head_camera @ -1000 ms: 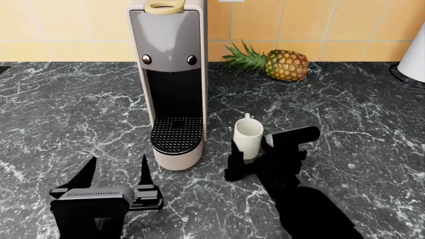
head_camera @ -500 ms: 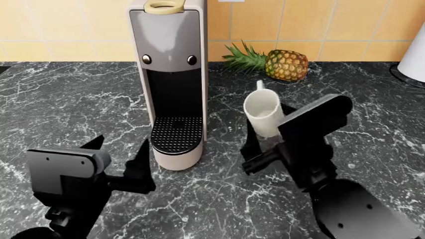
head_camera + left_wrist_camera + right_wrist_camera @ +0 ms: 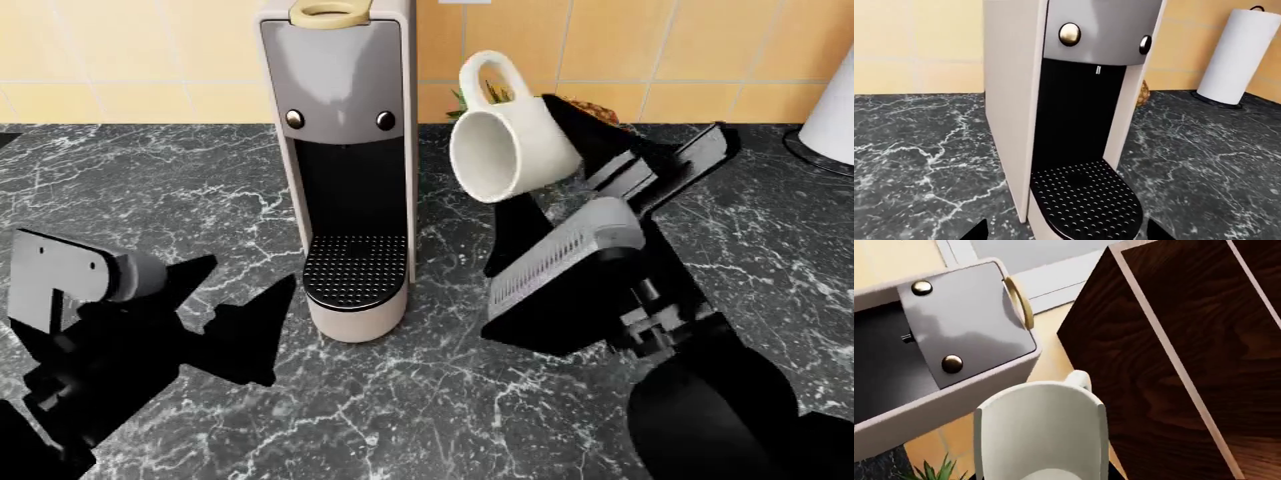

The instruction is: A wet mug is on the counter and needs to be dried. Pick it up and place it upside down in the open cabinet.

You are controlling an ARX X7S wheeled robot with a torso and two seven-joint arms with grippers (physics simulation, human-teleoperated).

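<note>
The cream-white mug [image 3: 514,140] is held in the air to the right of the coffee machine [image 3: 344,150], well above the dark marble counter [image 3: 134,180]. It is tilted, with its handle up and its mouth facing down and to the left. My right gripper [image 3: 601,150] is shut on the mug's side. In the right wrist view the mug [image 3: 1041,430] shows at the lower middle, beside a dark wooden cabinet [image 3: 1174,340]. My left gripper [image 3: 234,290] is open and empty, to the left of the coffee machine's drip tray [image 3: 1084,200].
A pineapple [image 3: 603,110] lies by the yellow tiled wall, mostly hidden behind the mug and gripper. A white paper towel roll [image 3: 834,110] stands at the far right and also shows in the left wrist view [image 3: 1237,55]. The coffee machine [image 3: 954,355] is close beside the mug.
My right gripper has lifted the mug off the counter, up and back, and tilted it over. My left arm has risen and shifted left, still open.
</note>
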